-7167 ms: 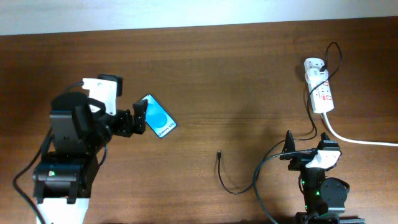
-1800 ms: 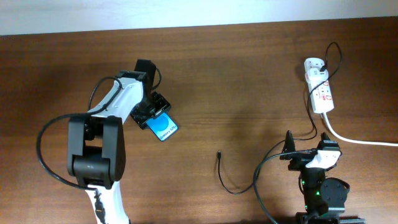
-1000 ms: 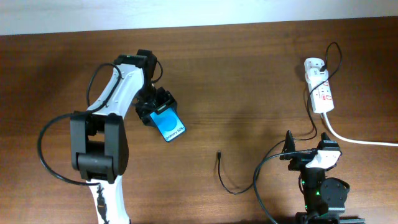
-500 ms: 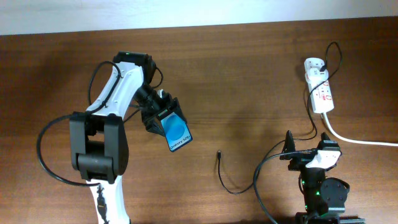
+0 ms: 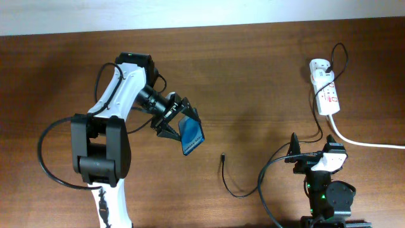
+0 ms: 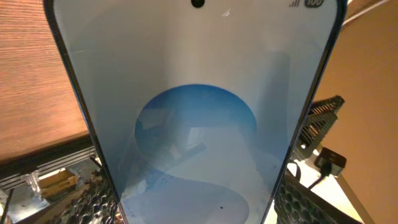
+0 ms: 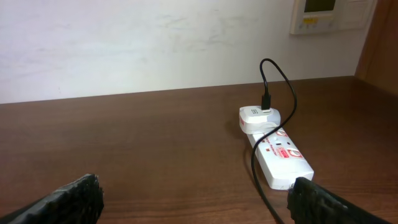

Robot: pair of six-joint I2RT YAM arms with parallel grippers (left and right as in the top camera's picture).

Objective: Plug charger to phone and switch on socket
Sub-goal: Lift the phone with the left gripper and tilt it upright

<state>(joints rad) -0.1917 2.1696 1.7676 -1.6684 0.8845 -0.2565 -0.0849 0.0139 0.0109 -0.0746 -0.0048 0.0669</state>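
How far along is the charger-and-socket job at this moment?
Done: the left claw has the phone gripped and tilted. In hand: the phone, apart from the charger, whose tip lies loose on the table. Left: plugging in, then the socket, which neither claw touches; the right claw sits open.

This looks like a robotics lab set up in an office-like room. A dark wood-grain table (image 5: 253,69) stands against a bare white wall (image 7: 124,43). A wall control panel (image 7: 320,15) sits upper right in the right wrist view. A power strip (image 7: 283,155) lies on the tabletop. One robot arm (image 5: 117,95) is at the overhead view's left, another (image 5: 326,190) at its lower right.
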